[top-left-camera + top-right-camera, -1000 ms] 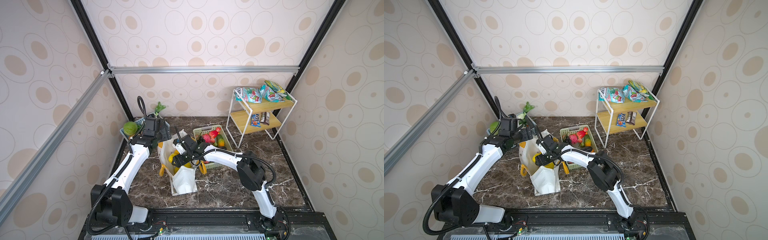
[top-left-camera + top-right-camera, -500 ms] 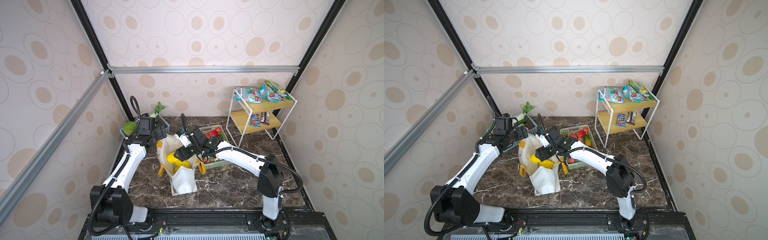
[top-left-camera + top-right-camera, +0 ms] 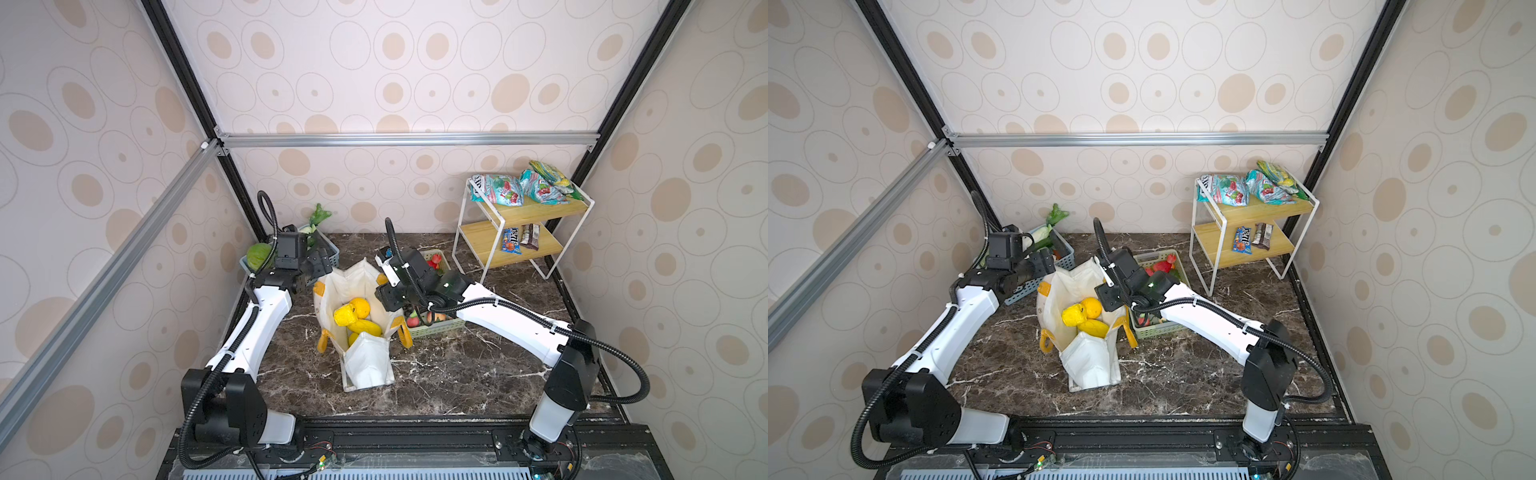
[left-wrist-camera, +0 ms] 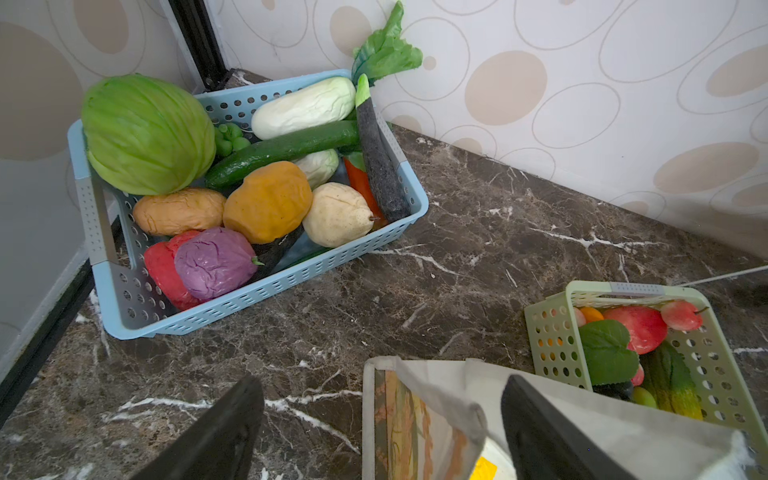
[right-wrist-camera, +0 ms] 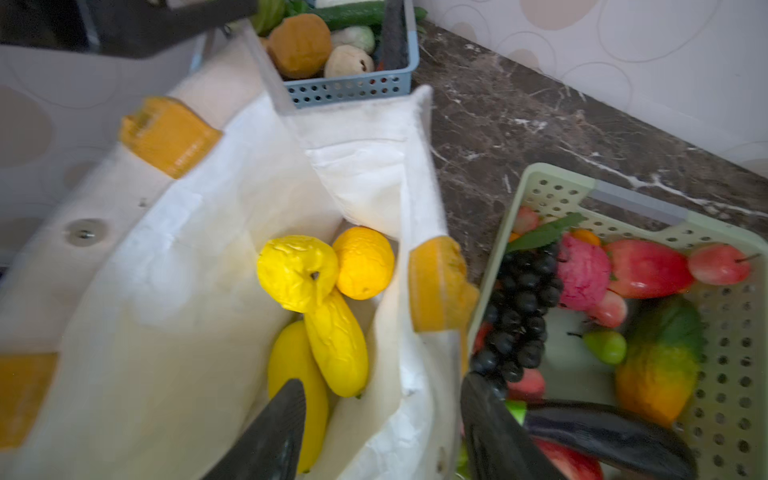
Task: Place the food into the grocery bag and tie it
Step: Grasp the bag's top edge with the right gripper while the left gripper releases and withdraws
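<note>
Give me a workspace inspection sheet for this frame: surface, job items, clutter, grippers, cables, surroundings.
Surface: dark, white-veined marble tabletop.
Job's things: grocery bag stands open mid-table, with an orange and yellow fruits inside. Handles untied. More food in blue basket and green basket.
Clutter: shelf rack holding snack packets and candy bars.
Grippers: left gripper open, bag corner between its fingers; right gripper open at the bag's basket-side rim.
Cables: black conduits on both arms, loops hanging free.
Surroundings: patterned walls, aluminium frame.
</note>
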